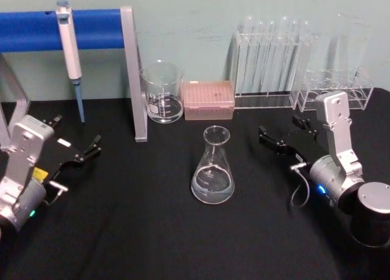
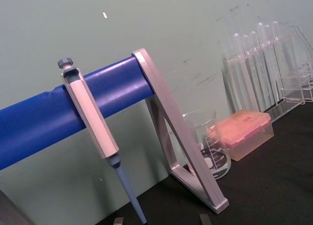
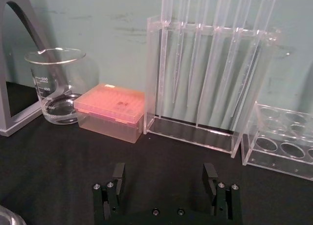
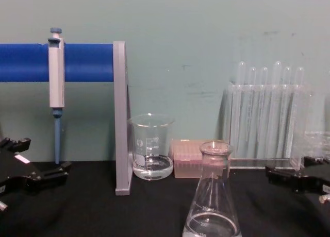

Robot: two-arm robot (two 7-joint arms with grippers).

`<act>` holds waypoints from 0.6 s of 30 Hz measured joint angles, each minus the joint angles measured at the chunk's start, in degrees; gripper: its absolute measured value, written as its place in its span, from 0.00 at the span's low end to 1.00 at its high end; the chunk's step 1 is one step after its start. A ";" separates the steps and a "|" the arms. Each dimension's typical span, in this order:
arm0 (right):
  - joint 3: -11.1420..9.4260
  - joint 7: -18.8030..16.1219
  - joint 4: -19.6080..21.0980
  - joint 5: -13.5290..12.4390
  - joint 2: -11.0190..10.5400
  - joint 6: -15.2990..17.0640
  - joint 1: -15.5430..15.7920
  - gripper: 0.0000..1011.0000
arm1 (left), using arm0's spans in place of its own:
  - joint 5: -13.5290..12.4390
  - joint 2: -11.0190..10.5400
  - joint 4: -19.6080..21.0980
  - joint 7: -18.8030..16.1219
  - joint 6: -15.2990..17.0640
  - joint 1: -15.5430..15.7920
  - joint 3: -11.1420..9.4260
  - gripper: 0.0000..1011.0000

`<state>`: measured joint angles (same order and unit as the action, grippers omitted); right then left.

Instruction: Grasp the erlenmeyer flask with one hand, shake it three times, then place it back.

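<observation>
Erlenmeyer flask (image 1: 212, 168) stands upright w/ a little liquid, well left of the right gripper (image 1: 286, 136), whose jaws are wide open & empty; glass looks slick, fragile, bottom-heavy, so I'd grab at the narrow neck; left gripper (image 1: 81, 152) idle, also open.
</observation>
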<state>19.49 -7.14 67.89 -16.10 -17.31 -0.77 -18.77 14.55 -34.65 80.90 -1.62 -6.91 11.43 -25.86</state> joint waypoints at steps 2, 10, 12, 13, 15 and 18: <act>-0.13 -0.20 -0.17 0.25 0.25 0.13 -0.01 0.99 | 0.00 0.00 0.00 0.00 0.00 0.00 0.00 0.99; -0.43 -0.45 -0.15 0.81 0.52 0.62 0.00 0.99 | 0.00 0.00 0.00 0.00 0.00 0.00 0.00 0.99; -0.41 -0.45 -0.14 0.80 0.52 0.61 0.00 0.99 | 0.00 0.00 0.00 0.00 0.00 0.00 0.00 0.99; -0.40 -0.45 -0.14 0.80 0.51 0.59 0.00 0.99 | 0.00 0.00 0.00 0.00 0.00 0.00 0.00 0.99; -0.38 -0.45 -0.14 0.79 0.51 0.58 0.01 0.99 | 0.00 0.00 0.00 0.00 0.00 0.00 0.00 0.99; -0.36 -0.45 -0.15 0.76 0.50 0.55 0.01 0.99 | 0.00 0.00 0.00 0.00 0.00 0.00 0.00 0.99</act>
<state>19.13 -7.59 67.74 -15.34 -16.82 -0.21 -18.76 14.55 -34.65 80.90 -1.62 -6.91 11.43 -25.86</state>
